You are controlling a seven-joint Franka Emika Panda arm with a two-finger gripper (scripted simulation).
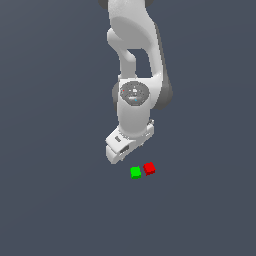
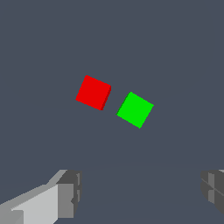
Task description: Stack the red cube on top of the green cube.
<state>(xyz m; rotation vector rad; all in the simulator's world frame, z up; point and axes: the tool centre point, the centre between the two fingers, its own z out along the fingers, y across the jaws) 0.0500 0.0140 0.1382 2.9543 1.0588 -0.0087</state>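
Observation:
The red cube (image 1: 149, 168) (image 2: 92, 92) and the green cube (image 1: 135, 172) (image 2: 135, 110) both rest on the dark grey floor, side by side with a small gap between them. In the exterior view the red one is to the right of the green one. My gripper (image 2: 140, 192) hangs above and just behind the cubes; its white hand (image 1: 122, 145) blocks the fingers in the exterior view. The wrist view shows two grey fingertips (image 2: 70, 190) set wide apart with nothing between them, so the gripper is open and holds nothing.
Around the cubes there is only a flat dark grey surface (image 1: 60, 200). The white arm (image 1: 135, 55) rises straight up behind the cubes.

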